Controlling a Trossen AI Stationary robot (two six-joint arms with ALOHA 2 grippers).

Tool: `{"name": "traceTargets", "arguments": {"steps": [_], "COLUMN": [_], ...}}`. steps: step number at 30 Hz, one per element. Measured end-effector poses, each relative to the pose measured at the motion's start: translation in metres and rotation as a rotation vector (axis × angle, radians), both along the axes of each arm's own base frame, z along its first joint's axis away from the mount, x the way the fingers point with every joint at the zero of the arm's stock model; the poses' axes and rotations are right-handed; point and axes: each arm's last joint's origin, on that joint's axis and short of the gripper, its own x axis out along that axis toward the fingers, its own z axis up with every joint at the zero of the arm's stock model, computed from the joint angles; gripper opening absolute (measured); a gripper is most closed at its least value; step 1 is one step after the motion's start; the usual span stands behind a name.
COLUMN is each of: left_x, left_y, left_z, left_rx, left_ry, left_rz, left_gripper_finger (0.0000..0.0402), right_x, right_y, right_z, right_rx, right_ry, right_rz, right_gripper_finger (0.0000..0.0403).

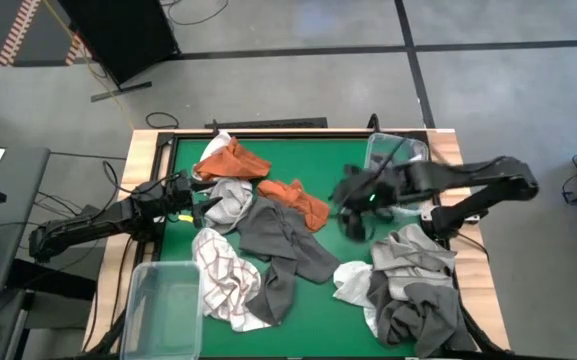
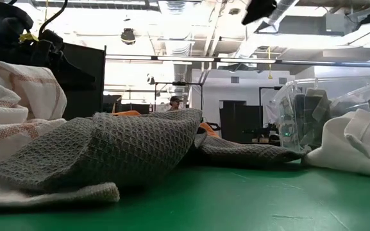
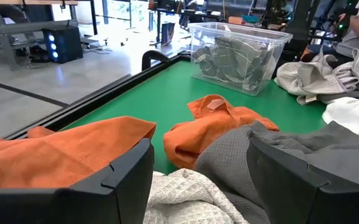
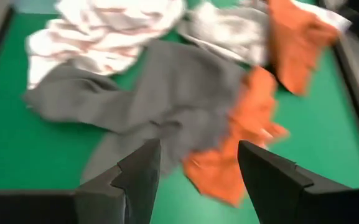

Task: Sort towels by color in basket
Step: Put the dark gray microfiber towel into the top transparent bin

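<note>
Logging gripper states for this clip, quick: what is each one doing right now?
Left gripper: open, empty, low over the light grey towel.
Right gripper: open, empty, above the orange towel and dark grey towel.

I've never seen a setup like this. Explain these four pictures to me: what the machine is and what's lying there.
Two dark robot arms work at a green table. One picture looks straight down, one sits at table height, and two come from cameras on the wrists. The left gripper is open over a light grey towel by the rust-orange ones, holding nothing. The right gripper is open too, above the table's middle. Grey towels, white ones and checked ones lie scattered. A clear bin holds grey cloths; another clear bin looks empty.
</note>
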Motion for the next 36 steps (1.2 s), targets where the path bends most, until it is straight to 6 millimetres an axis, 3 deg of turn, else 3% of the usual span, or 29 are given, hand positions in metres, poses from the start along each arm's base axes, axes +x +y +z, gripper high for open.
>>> {"name": "traceTargets", "arguments": {"steps": [8,19,29,33,36], "left_x": [0.0,0.001,0.001,0.001,0.001], "left_y": [0.0,0.0,0.0,0.001,0.001], "left_z": [0.0,0.005,0.011,0.012,0.013], "left_rx": [0.0,-0.058,-0.068,-0.068,-0.068], "left_ry": [0.0,-0.093,-0.164,-0.173,-0.179], "left_rz": [0.0,0.014,0.013,0.016,0.016], "left_gripper_finger": [0.0245,0.0245,0.0245,0.0245,0.0245], "right_x": [0.061,0.118,0.137,0.139,0.14], "right_y": [0.045,0.055,0.04,0.038,0.04], "right_z": [-0.057,-0.139,-0.204,-0.218,-0.226], "right_rx": [-0.023,-0.039,-0.04,-0.04,-0.031], "right_ry": [0.038,0.087,0.22,0.257,0.276], "right_rz": [0.124,0.128,0.073,0.061,0.073], "right_gripper_finger": [0.0244,0.0244,0.0245,0.0237,0.0206]}}
